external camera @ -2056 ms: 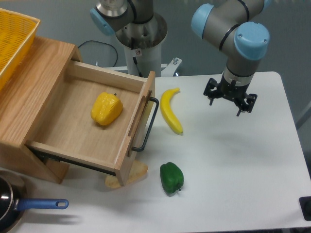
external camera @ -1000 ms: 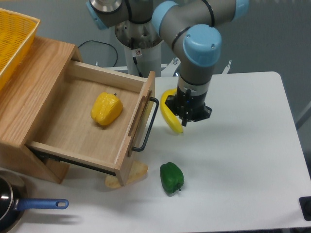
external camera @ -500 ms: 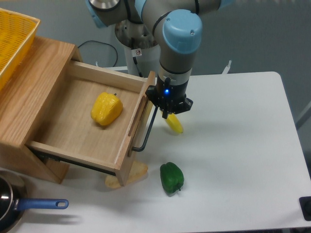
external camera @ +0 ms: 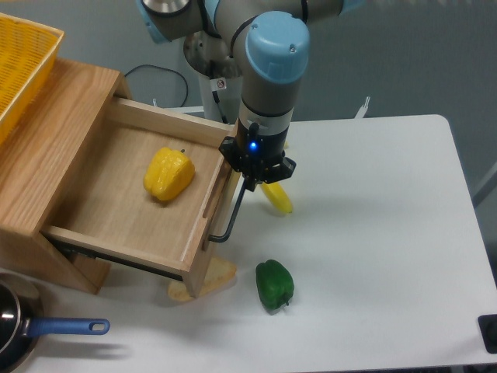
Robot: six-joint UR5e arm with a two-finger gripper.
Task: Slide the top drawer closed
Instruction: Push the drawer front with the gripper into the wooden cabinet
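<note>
Top drawer open, centre-left; rigid, should slide under a push on its black handle. Gripper there; opening indiscernible.

A green pepper sits on the white table, near the front edge. A banana lies further back, only partly showing. A flat tan thing lies just left of the green pepper; I cannot tell what it is. A pan with a blue handle is at the front left corner. A yellow basket sits up at the back left.
</note>
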